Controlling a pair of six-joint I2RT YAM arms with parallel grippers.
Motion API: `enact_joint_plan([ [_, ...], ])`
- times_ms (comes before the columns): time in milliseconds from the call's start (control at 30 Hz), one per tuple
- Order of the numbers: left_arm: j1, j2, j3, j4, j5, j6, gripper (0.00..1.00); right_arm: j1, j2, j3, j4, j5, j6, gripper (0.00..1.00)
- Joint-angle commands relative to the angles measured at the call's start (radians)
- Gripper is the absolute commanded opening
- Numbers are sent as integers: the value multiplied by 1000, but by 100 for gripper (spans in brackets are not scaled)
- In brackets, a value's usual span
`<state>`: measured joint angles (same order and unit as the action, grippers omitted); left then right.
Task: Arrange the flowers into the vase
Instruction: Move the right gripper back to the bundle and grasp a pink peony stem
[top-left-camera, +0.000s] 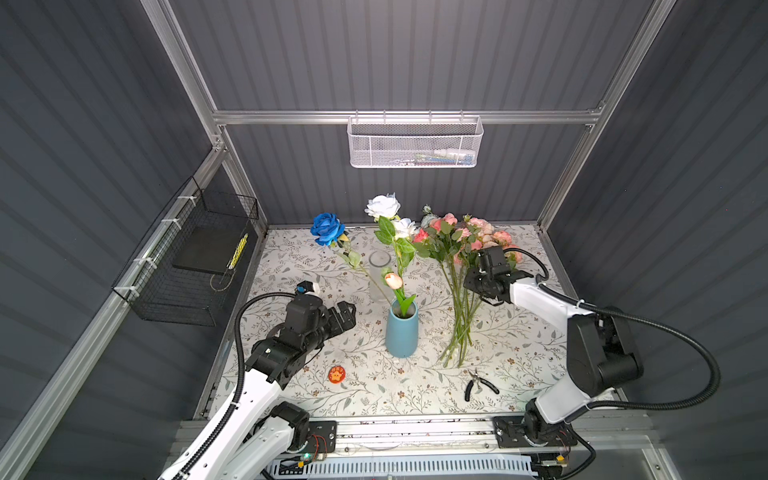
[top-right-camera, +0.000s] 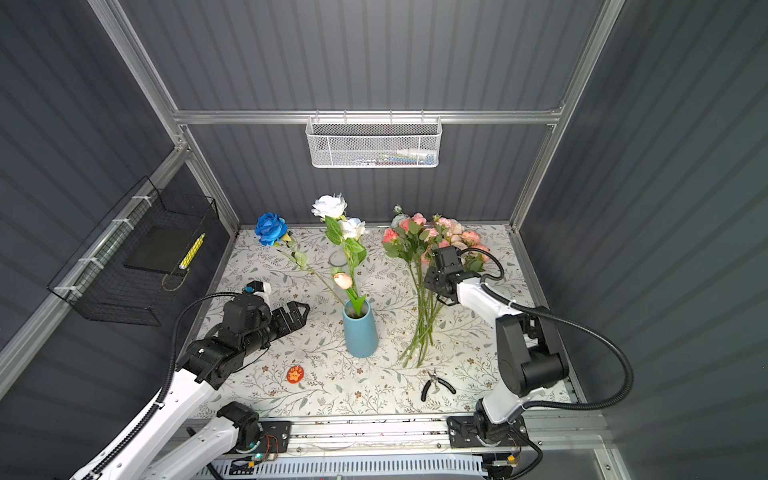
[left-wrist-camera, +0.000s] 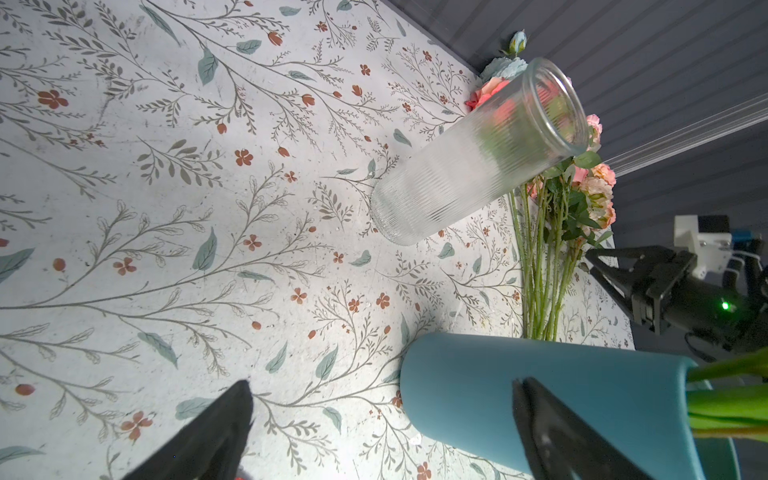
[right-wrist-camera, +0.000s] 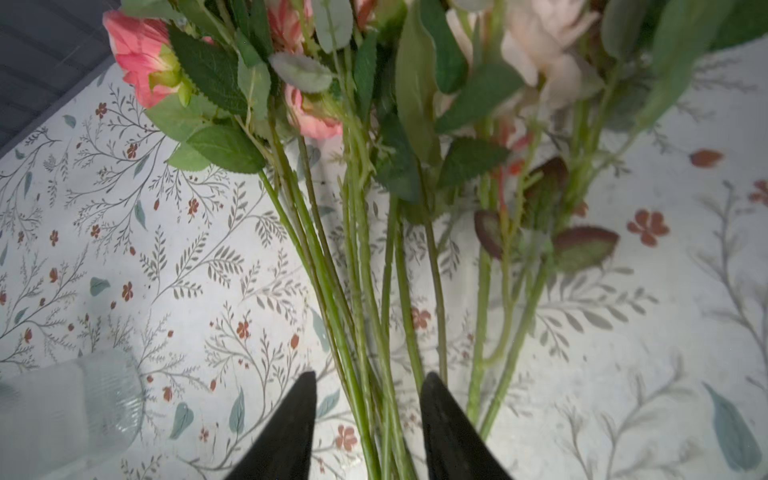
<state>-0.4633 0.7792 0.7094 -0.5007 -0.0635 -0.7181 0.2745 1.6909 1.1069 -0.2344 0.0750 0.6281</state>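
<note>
A blue vase stands mid-table holding a blue rose, white roses and a peach tulip. Behind it stands an empty ribbed glass vase. A bunch of pink and peach flowers lies on the table to the right, stems toward the front. My right gripper is lowered over those stems, its jaws apart with several stems between them. My left gripper hangs wide open just left of the blue vase, holding nothing.
Black pliers lie near the front right, and a small red round badge lies front left. A black wire basket hangs on the left wall and a white mesh basket on the back wall.
</note>
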Motion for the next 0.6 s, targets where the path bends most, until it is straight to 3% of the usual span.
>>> enact_joint_plan([
  [0, -3, -2, -11, 0, 1, 5, 100, -11, 97, 94, -81, 22, -53, 40],
  [300, -3, 12, -11, 1, -12, 14, 100, -15, 250, 222, -121, 58, -72, 28],
  [567, -3, 24, -3, 1, -13, 22, 100, -12, 235, 210, -84, 65, -102, 1],
])
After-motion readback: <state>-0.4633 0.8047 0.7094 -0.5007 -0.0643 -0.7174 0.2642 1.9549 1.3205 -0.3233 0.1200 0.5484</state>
